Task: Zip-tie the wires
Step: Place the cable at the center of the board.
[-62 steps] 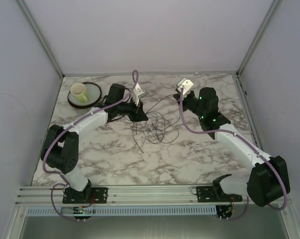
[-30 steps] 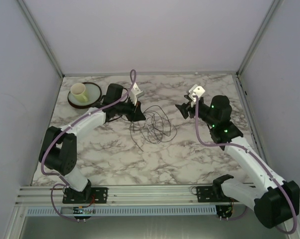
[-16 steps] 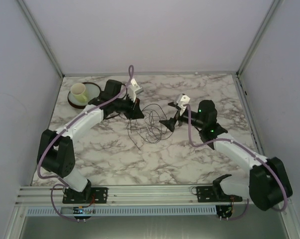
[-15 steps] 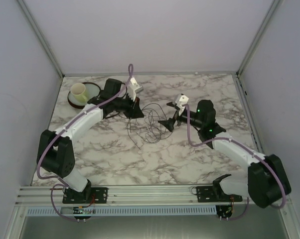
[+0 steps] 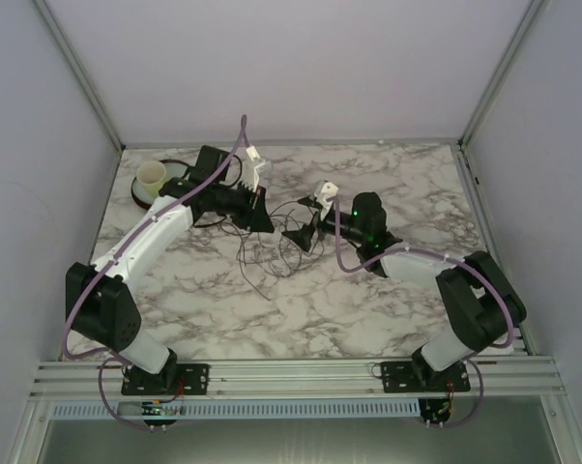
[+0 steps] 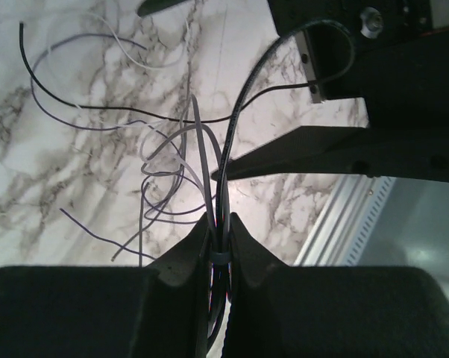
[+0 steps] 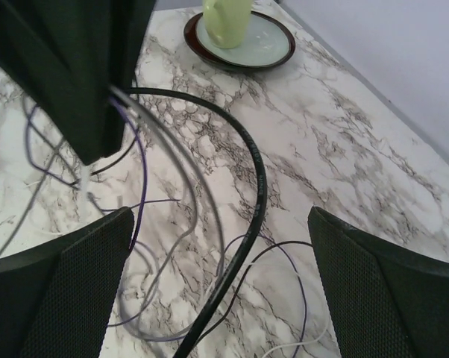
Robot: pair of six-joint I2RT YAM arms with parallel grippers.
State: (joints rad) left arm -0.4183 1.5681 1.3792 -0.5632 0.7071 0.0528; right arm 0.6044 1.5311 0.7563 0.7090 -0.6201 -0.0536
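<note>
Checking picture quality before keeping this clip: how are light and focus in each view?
Top external: soft, even light, no glare; the thin dark wires are faint threads on the white marble table. Left wrist: the left gripper is a blurred black silhouette, the marble washed out at upper left. Right wrist: the right gripper blurs at the bottom corners; the wires beyond read clearly.

Where the wires [image 6: 223, 186] enter the left tool [image 6: 220, 221], their ends are hidden.

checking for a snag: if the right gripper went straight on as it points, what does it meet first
Most likely the wires: a black loop of them arcs right ahead of the open right gripper. The left gripper holding them lies beyond, though depth is unclear.
</note>
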